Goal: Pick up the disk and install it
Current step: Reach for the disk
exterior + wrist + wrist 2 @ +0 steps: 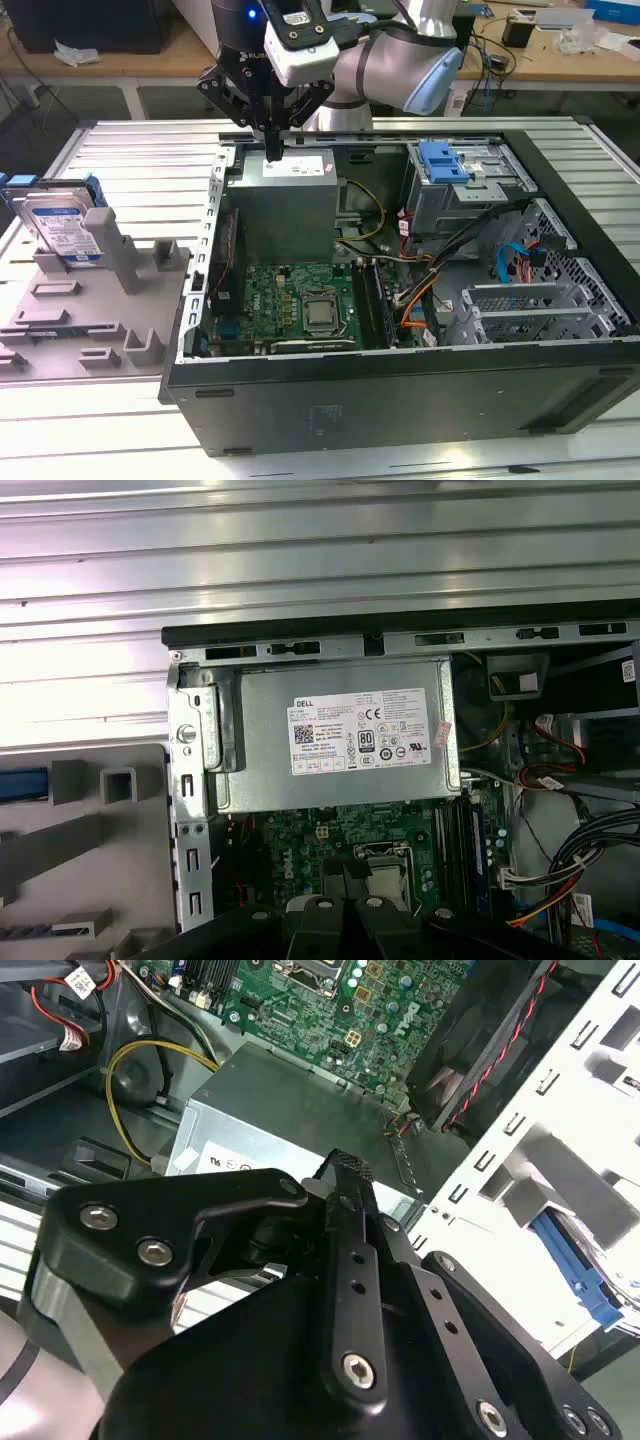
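Observation:
The disk (60, 225) stands on edge in a grey holder (90, 310) at the exterior view's left, outside the computer case (400, 400). It is silver with a white-and-blue label and a blue bracket. Its blue bracket (575, 1270) also shows in the second wrist view, and a blue edge (20, 783) in the first wrist view. My gripper (272, 150) hangs over the back edge of the grey power supply (285, 200), well apart from the disk. Its fingers (350, 1200) are pressed together and hold nothing.
The open case holds a green motherboard (300, 300), a silver drive cage with a blue clip (445, 160) at the exterior view's right, and bundles of cables (430, 290). The case and holder rest on a ribbed metal table (140, 150).

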